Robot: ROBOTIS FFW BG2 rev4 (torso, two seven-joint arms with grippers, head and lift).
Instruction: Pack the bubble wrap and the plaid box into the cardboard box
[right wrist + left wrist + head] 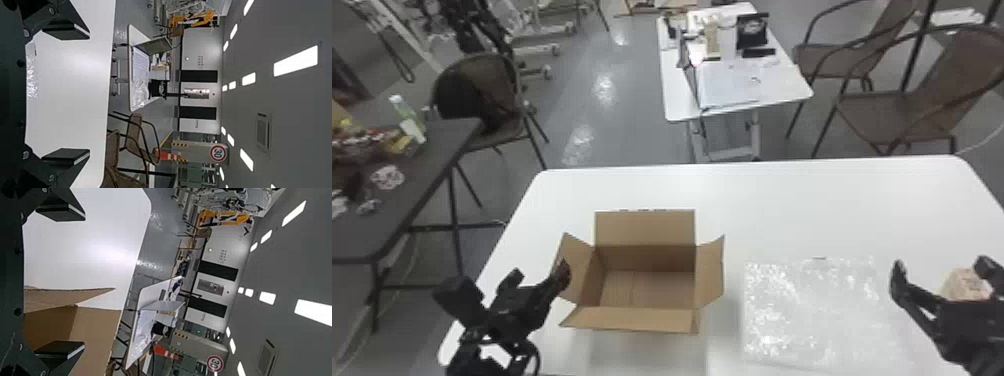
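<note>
Head view: open brown cardboard box (644, 227) upright on the white, round-cornered worktop (782, 200), with flaps spread outward and inner base exposed. Just to its right, clear, shiny sheet of bubble wrap (812, 320), laid flat on the worktop. Farther right, past the bubble wrap, small beige plaid box (963, 285), partly hidden by the black right tool (941, 266). Visible in line with the gap between that tool's fingers; contact not determinable from this view. At lower left, black two-fingered left tool (538, 274), with fingers apart, beside the left flap of the cardboard box; well apart from both the bubble wrap and the plaid box. In the background, dark grey side table (402, 200) to the left, small white table (677, 100) beyond the worktop and brown woven chairs (869, 110) to the right.

Left wrist view: left tool (84, 281) with fingers set wide apart, with worktop surface and part of the cardboard box visible through the gap. One finger in front of the cardboard in line of sight; touch not determinable.

Right wrist view: right tool (89, 93) likewise with fingers wide apart, clamped on nothing, over the worktop. Edge of the bubble wrap visible near the base of one finger.
</note>
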